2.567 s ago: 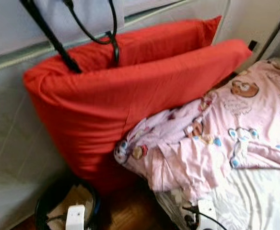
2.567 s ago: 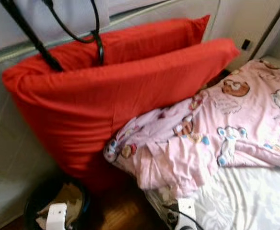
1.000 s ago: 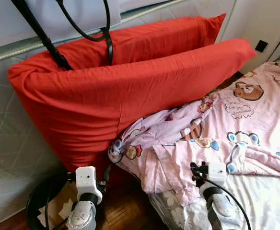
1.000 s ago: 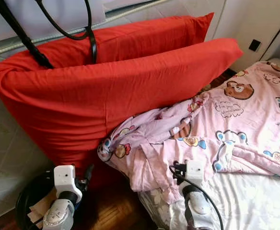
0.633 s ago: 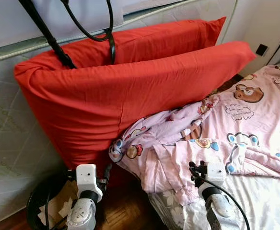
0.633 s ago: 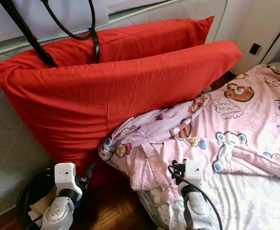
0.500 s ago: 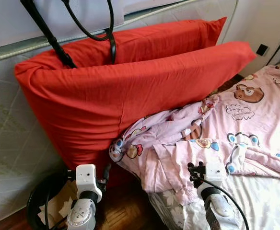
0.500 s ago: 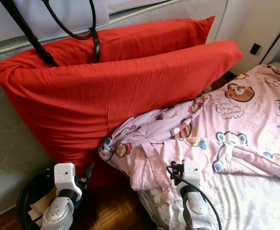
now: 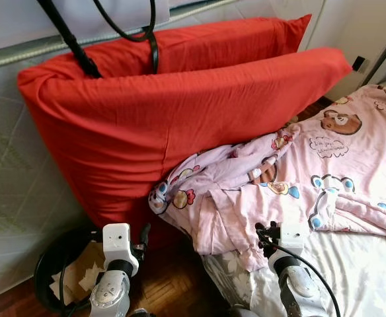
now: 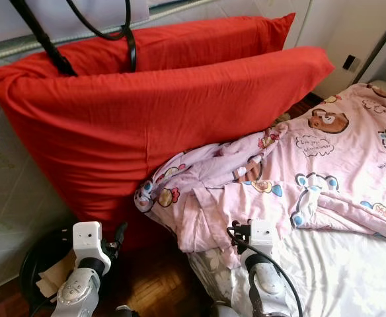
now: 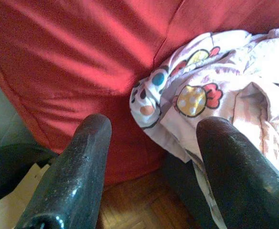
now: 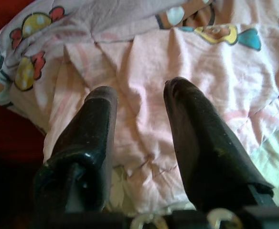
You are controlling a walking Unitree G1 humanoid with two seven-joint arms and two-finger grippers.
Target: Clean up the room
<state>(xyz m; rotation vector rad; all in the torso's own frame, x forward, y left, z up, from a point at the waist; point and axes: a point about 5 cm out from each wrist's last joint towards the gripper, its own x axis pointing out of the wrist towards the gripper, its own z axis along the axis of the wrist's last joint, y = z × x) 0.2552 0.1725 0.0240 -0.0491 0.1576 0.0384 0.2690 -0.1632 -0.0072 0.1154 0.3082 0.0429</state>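
One big folded cushion, plain bright red; blanket (image 9: 312, 172), pale pink, printed with cartoon bears, mushrooms and other small figures in brown, yellow, red and blue; bed sheet (image 9: 365, 277), white with a faint grey floral print; floor (image 9: 170, 290), brown wood parquet; basket (image 9: 47, 271), black, holding tan paper; mattress (image 9: 14, 198), off-white, quilted, with faint green leaf marks; cables (image 9: 123, 30), black.

- A home bedroom: a bed (image 9: 371, 277) with white sheet at 4 o'clock.
- Pink cartoon-print quilt (image 9: 325, 178) at 3 o'clock.
- Red folded cushion at 12 o'clock.
- Wooden parquet floor (image 9: 173, 284) at 6 o'clock.
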